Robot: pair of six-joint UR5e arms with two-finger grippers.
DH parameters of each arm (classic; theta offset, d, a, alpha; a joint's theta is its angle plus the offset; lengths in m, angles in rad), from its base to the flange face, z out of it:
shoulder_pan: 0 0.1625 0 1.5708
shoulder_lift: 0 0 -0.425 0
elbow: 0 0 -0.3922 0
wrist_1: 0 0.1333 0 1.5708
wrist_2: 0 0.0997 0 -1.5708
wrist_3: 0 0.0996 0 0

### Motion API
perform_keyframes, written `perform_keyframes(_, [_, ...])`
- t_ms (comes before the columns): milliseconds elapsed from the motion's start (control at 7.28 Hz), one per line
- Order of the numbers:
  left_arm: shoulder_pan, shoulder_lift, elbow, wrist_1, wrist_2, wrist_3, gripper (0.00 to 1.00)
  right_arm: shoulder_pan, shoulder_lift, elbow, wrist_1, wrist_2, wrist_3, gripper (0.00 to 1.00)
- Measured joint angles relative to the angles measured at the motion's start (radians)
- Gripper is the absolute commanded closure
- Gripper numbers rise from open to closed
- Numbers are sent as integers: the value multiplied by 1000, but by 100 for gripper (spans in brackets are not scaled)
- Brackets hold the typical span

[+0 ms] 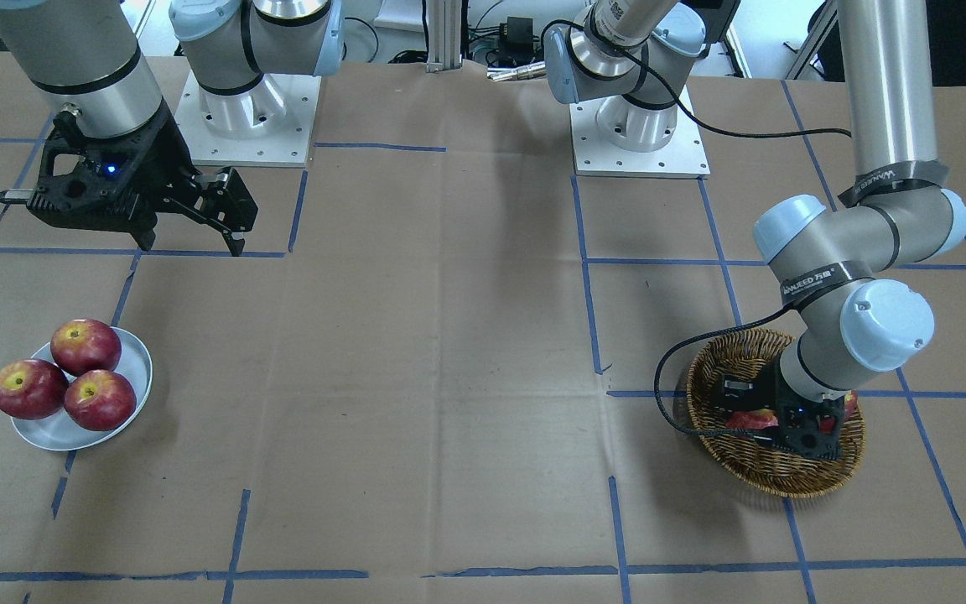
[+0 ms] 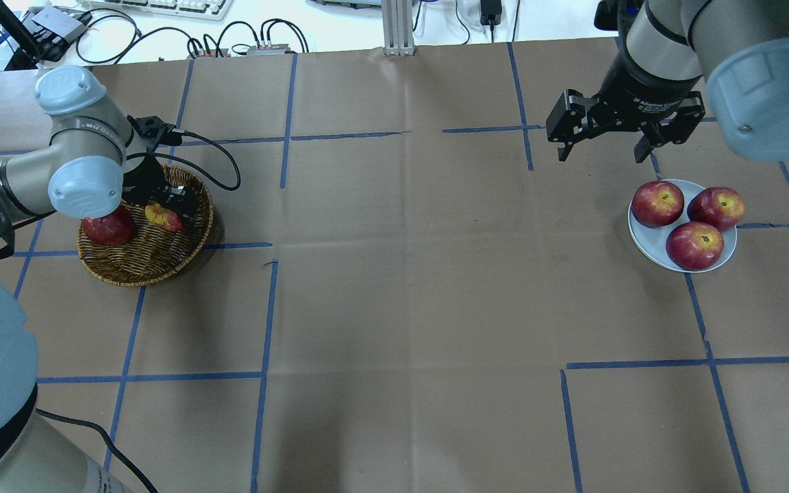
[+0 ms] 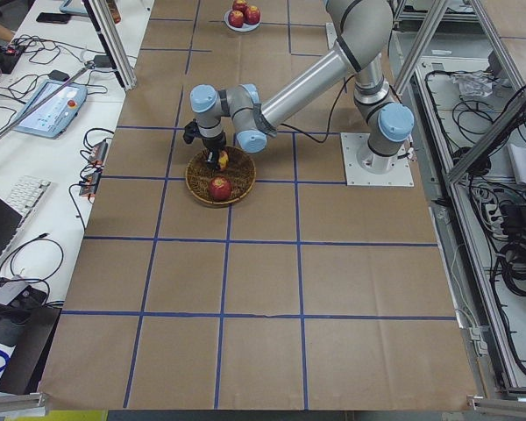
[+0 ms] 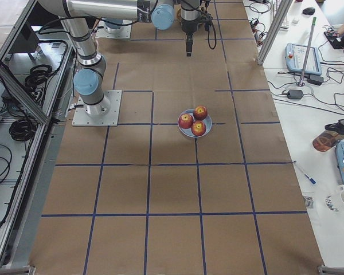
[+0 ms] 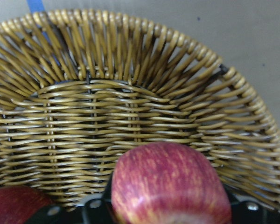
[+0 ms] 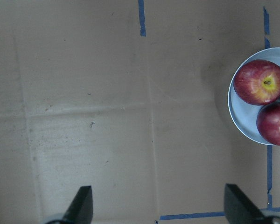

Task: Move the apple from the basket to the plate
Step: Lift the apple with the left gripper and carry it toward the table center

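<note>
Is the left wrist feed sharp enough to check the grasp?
Left wrist view: the apple is close to the lens and soft, the basket weave sharper. Overhead view: evenly lit and sharp, but the left arm hides part of the basket.

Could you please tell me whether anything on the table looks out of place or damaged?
Nothing is spilled or damaged. The plate is just crowded: three apples fill it, one sitting right at the rim.

Bright even light, soft shadows; apple (image 5: 170, 186) blurred close in wrist view.
</note>
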Motion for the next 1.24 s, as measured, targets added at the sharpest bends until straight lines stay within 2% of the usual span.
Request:
perform_keyframes(275, [-44,76,24,-52,-5,-117,41,0,0,0,0,0,0,0])
perform_keyframes(550, [-198,123,31,-107,-1,-327,41,0,0,0,0,0,0,0])
perform_keyframes(962, [-446,91,33,-92,-3,-645,41,0,0,0,1,0,0,0])
perform_keyframes(1237, [-565,9,32,15,-5,-763,40,0,0,0,2,-1,0,0])
